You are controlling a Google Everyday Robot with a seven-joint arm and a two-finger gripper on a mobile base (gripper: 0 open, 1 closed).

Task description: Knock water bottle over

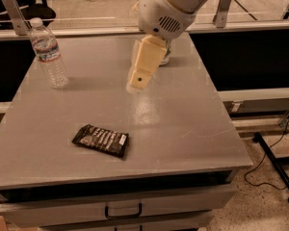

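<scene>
The water bottle [48, 53] stands upright at the far left of the grey table [183, 114]. It is clear ribbed plastic with a white cap and a red, white and blue label band. My gripper [142, 71] hangs above the middle of the table's far half, well to the right of the bottle and apart from it. The white arm housing [171, 6] above it fills the top centre.
A dark snack packet [101, 140] lies flat near the front left of the table. A drink can [165, 57] at the back is mostly hidden behind my arm. A glass barrier with metal posts [12, 11] runs behind the table. A drawer handle [123, 211] shows below the front edge.
</scene>
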